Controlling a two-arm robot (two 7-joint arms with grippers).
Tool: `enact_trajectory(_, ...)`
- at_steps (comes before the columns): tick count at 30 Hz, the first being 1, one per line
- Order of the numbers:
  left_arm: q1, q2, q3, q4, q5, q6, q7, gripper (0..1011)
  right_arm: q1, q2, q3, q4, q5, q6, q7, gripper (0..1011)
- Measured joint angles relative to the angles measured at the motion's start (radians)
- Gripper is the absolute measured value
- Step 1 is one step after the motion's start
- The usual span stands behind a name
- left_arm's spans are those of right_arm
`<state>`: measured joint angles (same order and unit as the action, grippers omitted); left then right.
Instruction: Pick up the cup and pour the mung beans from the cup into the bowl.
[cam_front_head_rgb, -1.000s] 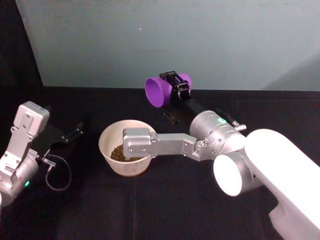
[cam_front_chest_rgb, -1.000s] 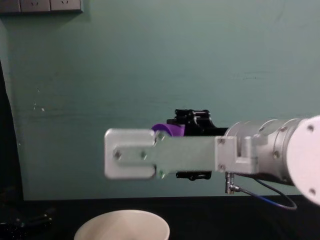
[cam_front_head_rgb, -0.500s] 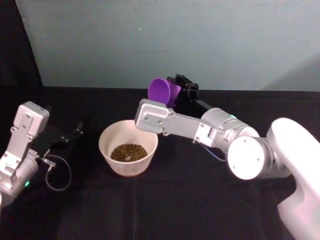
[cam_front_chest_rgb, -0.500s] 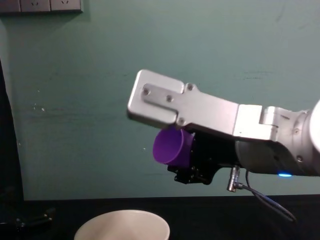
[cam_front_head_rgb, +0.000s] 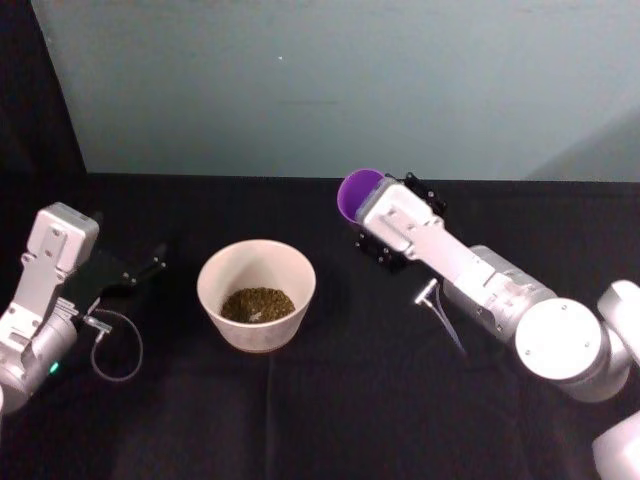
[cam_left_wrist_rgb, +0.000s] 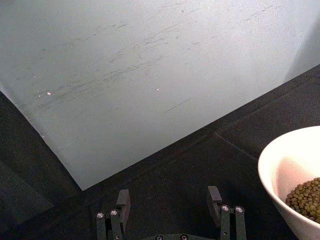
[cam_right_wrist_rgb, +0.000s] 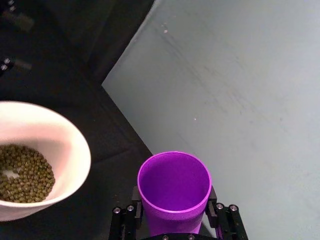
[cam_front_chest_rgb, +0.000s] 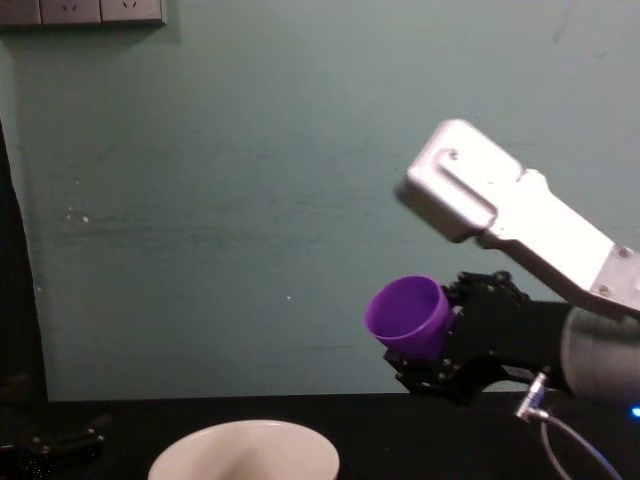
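Purple cup (empty) in right claw

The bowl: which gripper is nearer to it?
Left, narrowly. The left gripper sits open just beside the bowl on its left; the right gripper, holding the cup, is behind and right of it.

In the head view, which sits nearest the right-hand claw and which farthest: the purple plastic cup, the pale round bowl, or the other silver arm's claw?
1. Purple plastic cup: clamped in the right gripper itself.
2. Pale round bowl: to its left, mid-table, with mung beans inside.
3. Left gripper: farthest, near the table's left edge.
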<state>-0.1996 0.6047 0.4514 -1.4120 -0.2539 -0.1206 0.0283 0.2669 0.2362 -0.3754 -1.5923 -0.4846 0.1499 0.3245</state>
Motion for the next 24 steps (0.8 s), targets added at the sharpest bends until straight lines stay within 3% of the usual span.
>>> enact_trajectory(2, 0.000, 0.000, 0.000, 0.000, 0.000, 0.000, 0.000, 1011, -0.010, -0.006, 0.016, 0.008, 0.036, -0.013, -0.006, 732)
enact_trajectory(3, 0.000, 0.000, 0.000, 0.000, 0.000, 0.000, 0.000, 1011, -0.019, -0.013, 0.034, 0.020, 0.078, -0.026, -0.005, 732)
enact_trajectory(4, 0.000, 0.000, 0.000, 0.000, 0.000, 0.000, 0.000, 1011, -0.019, -0.013, 0.034, 0.020, 0.078, -0.026, -0.005, 732)
enact_trajectory(5, 0.000, 0.000, 0.000, 0.000, 0.000, 0.000, 0.000, 1011, -0.026, -0.023, 0.056, 0.038, 0.139, -0.042, 0.006, 732)
enact_trajectory(7, 0.000, 0.000, 0.000, 0.000, 0.000, 0.000, 0.000, 1011, -0.027, -0.026, 0.061, 0.044, 0.154, -0.046, 0.010, 732)
enact_trajectory(8, 0.000, 0.000, 0.000, 0.000, 0.000, 0.000, 0.000, 1011, -0.030, -0.031, 0.072, 0.059, 0.190, -0.054, 0.019, 732)
enact_trajectory(16, 0.000, 0.000, 0.000, 0.000, 0.000, 0.000, 0.000, 1011, -0.026, -0.051, 0.113, 0.129, 0.345, -0.085, 0.071, 732)
enact_trajectory(24, 0.000, 0.000, 0.000, 0.000, 0.000, 0.000, 0.000, 1011, -0.017, -0.064, 0.142, 0.187, 0.464, -0.089, 0.117, 732)
